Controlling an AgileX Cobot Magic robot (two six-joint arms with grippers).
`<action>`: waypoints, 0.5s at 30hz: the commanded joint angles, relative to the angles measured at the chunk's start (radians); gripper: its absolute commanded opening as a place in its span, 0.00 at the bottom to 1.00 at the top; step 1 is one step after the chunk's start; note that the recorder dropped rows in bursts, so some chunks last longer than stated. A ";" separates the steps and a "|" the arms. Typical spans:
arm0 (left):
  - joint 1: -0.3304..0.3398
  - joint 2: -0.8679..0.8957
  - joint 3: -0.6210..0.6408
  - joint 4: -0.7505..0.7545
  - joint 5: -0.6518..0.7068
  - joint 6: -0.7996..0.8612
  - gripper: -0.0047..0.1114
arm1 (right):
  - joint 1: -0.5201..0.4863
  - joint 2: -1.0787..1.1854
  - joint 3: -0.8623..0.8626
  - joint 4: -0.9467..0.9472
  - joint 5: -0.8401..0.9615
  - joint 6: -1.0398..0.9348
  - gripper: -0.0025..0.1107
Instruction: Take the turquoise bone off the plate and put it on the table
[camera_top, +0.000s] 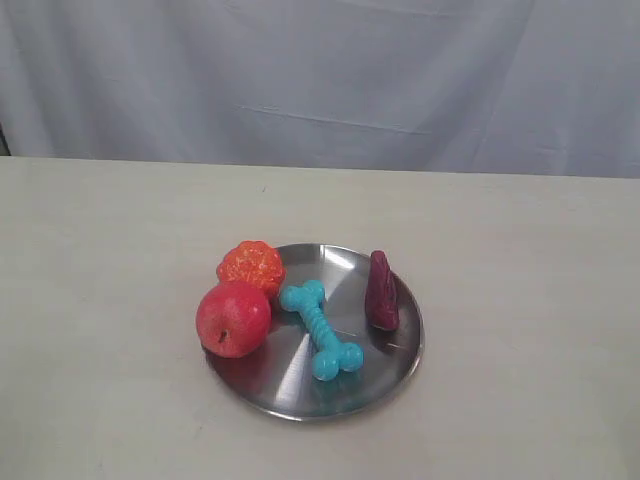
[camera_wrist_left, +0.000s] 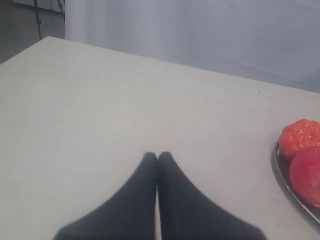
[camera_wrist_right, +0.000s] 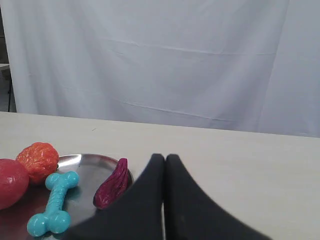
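White cloth backs the beige table (camera_top: 100, 250), on which the steel plate (camera_top: 300, 408) holds four items: a red apple (camera_top: 233, 318), an orange knobbly ball (camera_top: 251, 266), a dark purple piece (camera_top: 381, 291) and the turquoise bone (camera_top: 321, 329). The bone lies flat near the plate's centre, between apple and purple piece. It appears light, rubbery and slightly yielding; the ribbed shaft, gripped across its width, should give the surest hold. Left jaws and right jaws are both closed and empty, touching nothing.
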 joint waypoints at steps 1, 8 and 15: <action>-0.005 -0.001 0.003 0.003 -0.005 -0.002 0.04 | -0.004 -0.006 0.002 0.000 -0.008 0.001 0.02; -0.005 -0.001 0.003 0.003 -0.005 -0.002 0.04 | -0.004 -0.006 0.002 0.000 -0.008 0.001 0.02; -0.005 -0.001 0.003 0.003 -0.005 -0.002 0.04 | -0.004 -0.006 0.002 0.000 -0.065 0.011 0.02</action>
